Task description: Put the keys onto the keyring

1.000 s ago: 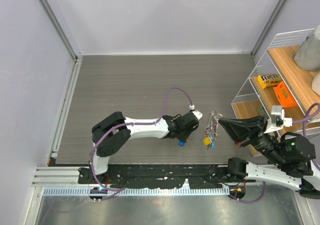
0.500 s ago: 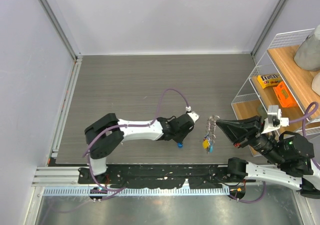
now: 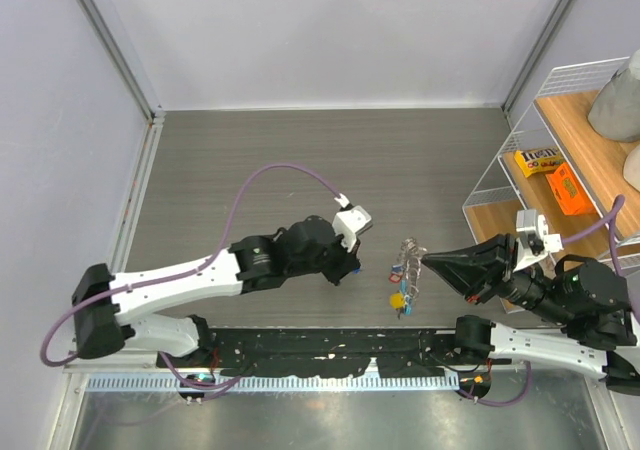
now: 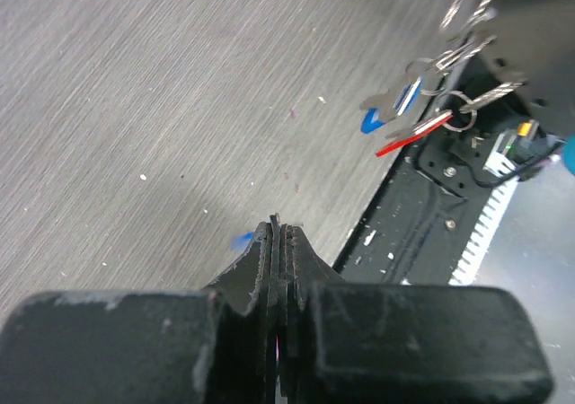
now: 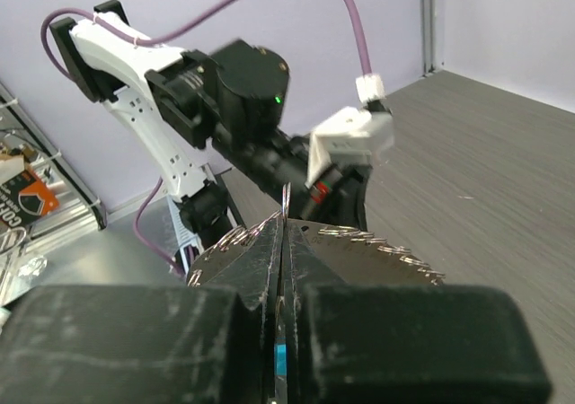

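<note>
My right gripper (image 3: 426, 260) is shut on the keyring (image 3: 408, 254), a jagged silvery loop held off the table. In the right wrist view the loop (image 5: 395, 247) fans out either side of the closed fingertips (image 5: 284, 226), with a light-blue strip between them. Several keys (image 3: 399, 298) with yellow, blue and red tags hang from it, also seen in the left wrist view (image 4: 418, 108). My left gripper (image 3: 349, 267) sits just left of them, well above the table. It is shut (image 4: 280, 233) on a thin key whose blue tag (image 4: 241, 239) peeks out beside the fingers.
A white wire shelf (image 3: 500, 185) with a yellow packet (image 3: 537, 160) and an orange box (image 3: 570, 188) stands at the right. A black rail (image 3: 330, 345) runs along the table's near edge. Grey walls close the back and left.
The left arm has stretched out and its gripper has moved left and slightly back with the blue-tagged key. The right gripper has carried the keyring and hanging keys leftward.
</note>
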Robot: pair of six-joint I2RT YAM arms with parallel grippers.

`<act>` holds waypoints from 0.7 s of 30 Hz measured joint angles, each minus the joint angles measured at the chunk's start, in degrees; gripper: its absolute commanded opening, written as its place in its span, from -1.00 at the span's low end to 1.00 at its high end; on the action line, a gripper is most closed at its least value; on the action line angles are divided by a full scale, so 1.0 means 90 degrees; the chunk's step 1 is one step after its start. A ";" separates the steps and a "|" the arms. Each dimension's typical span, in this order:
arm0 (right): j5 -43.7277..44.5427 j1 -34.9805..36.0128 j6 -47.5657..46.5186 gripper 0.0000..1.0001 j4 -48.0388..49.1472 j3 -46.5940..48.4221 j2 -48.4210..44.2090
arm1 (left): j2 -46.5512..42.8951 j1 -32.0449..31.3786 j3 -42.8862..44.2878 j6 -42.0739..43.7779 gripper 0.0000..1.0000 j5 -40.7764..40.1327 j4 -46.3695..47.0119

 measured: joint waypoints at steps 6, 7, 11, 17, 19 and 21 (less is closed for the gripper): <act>-0.0333 0.0000 -0.0005 -0.88 -0.0262 0.0063 0.0296 | -0.1183 -0.0066 -0.0267 0.0121 -1.00 0.0248 -0.0197; -0.0401 0.0000 -0.0010 -0.88 -0.0284 0.0063 0.0362 | -0.1358 -0.0068 -0.0284 0.0121 -1.00 0.0306 -0.0216; -0.0687 0.0000 -0.0061 -0.89 -0.0289 0.0063 0.0571 | -0.2045 -0.0078 -0.0342 0.0119 -1.00 0.0549 -0.0238; -0.1258 0.0000 -0.0194 -0.88 -0.0260 0.0063 0.0714 | -0.2851 -0.0097 -0.0372 0.0121 -1.00 0.0937 -0.0236; -0.1450 0.0000 -0.0219 -0.88 -0.0257 0.0075 0.0763 | -0.3053 -0.0097 -0.0376 0.0126 -1.00 0.1086 -0.0228; -0.1637 0.0000 -0.0243 -0.88 -0.0245 0.0090 0.0835 | -0.3242 -0.0097 -0.0393 0.0131 -1.00 0.1265 -0.0226</act>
